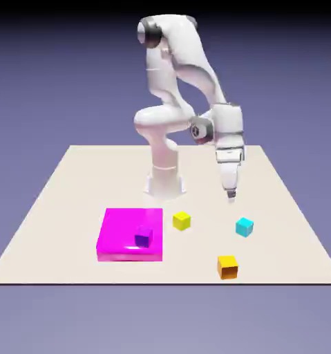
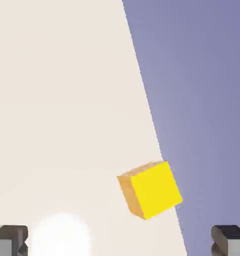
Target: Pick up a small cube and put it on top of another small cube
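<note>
The small cyan cube [image 1: 244,227] rests on the table toward the exterior view's right. My gripper [image 1: 231,197] hangs in the air just behind it and slightly to its left, pointing down, not touching it. In the hand view the gripper [image 2: 120,241] is open: its grey fingertips [image 2: 9,239] sit far apart at the bottom corners with nothing between them. The cyan cube does not show in the hand view. That view shows the orange cube [image 2: 151,190], its bright face toward the camera, close to the table's edge. In the exterior view the orange cube [image 1: 227,266] lies near the table's front edge.
A yellow cube [image 1: 182,220] sits mid-table, left of the cyan one. A flat magenta slab [image 1: 119,242] lies further left with a small purple cube [image 1: 143,237] on it. The robot's base [image 1: 164,181] stands behind them.
</note>
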`<move>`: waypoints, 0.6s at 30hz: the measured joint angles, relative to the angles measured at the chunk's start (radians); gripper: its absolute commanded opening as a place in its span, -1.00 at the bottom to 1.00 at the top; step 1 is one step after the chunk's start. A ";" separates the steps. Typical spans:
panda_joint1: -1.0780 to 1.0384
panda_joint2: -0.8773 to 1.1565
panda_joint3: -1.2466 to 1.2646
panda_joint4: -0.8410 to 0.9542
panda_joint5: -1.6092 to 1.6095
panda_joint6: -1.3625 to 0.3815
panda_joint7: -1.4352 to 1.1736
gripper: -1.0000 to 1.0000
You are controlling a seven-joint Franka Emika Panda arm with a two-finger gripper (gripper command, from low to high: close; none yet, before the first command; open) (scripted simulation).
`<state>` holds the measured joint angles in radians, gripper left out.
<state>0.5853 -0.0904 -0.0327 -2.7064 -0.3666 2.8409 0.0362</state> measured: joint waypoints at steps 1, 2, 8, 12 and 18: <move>0.050 0.030 -0.002 0.006 -0.023 -0.012 -0.043 0.00; 0.073 0.059 -0.004 0.013 -0.045 -0.024 -0.087 0.00; 0.271 0.228 -0.016 0.049 -0.175 -0.093 -0.336 0.00; 0.307 0.337 -0.076 0.079 -0.248 -0.012 -0.271 0.00; 0.350 0.466 -0.148 0.114 -0.336 0.084 -0.193 -1.00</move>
<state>0.9355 0.3759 -0.1812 -2.5924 -0.7027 2.9250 -0.1567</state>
